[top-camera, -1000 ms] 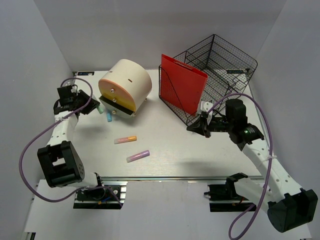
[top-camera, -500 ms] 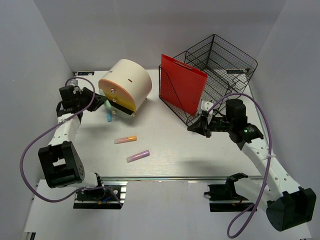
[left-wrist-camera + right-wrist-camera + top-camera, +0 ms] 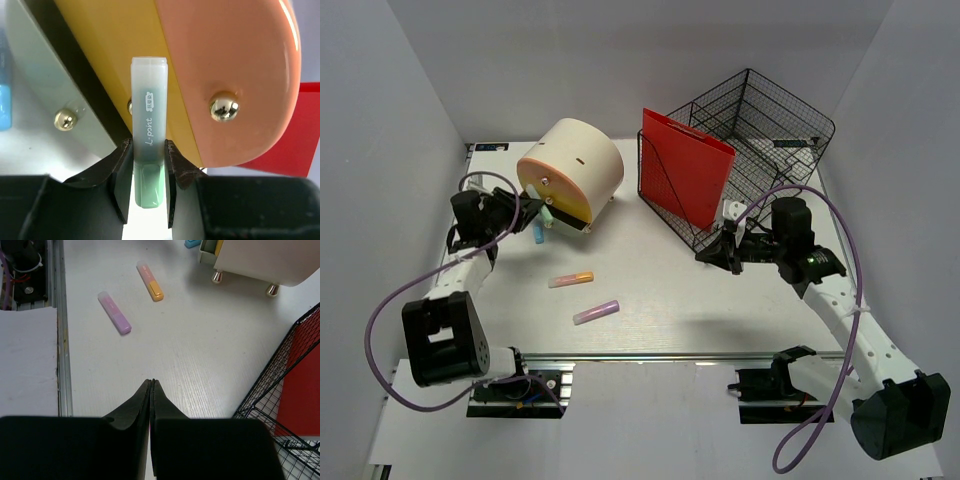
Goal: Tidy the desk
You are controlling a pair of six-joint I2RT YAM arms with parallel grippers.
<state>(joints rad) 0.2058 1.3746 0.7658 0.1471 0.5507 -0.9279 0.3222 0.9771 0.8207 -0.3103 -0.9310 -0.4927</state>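
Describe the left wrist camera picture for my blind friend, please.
The left pincer grips a pale green highlighter marked L-point, pointing it toward a rounded peach-coloured desk organiser with a yellow front and shiny gold knobs. A blue highlighter peeks in at the left edge.

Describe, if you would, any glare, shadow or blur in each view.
Left wrist: glare streaks the peach drawer front, its knob glints, the green highlighter is sharp. Right wrist: the right hand is featureless black. Top external: evenly lit, soft shadows on the desk.
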